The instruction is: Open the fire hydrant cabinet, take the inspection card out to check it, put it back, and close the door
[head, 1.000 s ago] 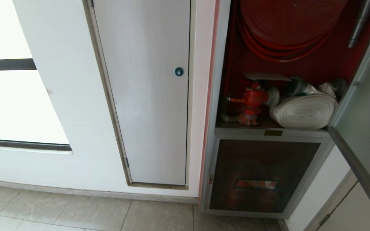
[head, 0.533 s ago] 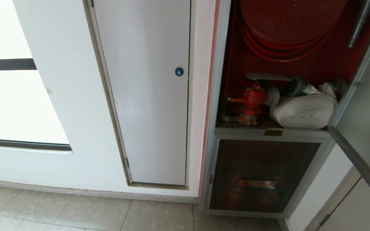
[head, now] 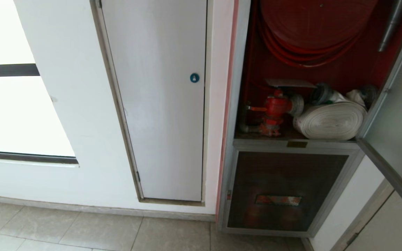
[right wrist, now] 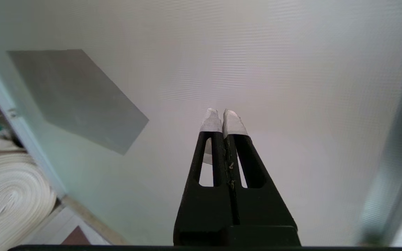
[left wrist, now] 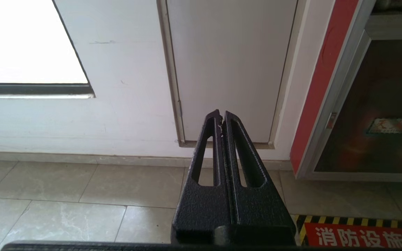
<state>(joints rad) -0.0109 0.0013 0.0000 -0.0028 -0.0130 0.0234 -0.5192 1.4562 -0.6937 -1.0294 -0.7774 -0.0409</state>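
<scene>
The fire hydrant cabinet (head: 236, 104) stands open, showing its red inside, a red hose reel (head: 312, 24), a red valve (head: 274, 108) and a white rolled hose (head: 330, 120). The inspection card (head: 290, 83) lies flat above the valve. The door (head: 396, 118) is swung out at the right. My right gripper (right wrist: 221, 112) is shut and empty, its tips close against the inner face of the door pane (right wrist: 291, 69), beside the grey back of a sticker (right wrist: 79, 97); contact cannot be told. It is outside the head view. My left gripper (left wrist: 221, 113) is shut, parked low over the floor.
A plain white panel door with a round blue lock (head: 194, 77) is set in the wall left of the cabinet. Below the open compartment is a smaller dark pane with a red label (head: 278, 200). A striped red floor marking (left wrist: 358, 233) lies before the cabinet.
The door's lower edge has swung further out toward the right in the head view, and the dark patch on it has slid nearly off the right edge. Everything else is still.
</scene>
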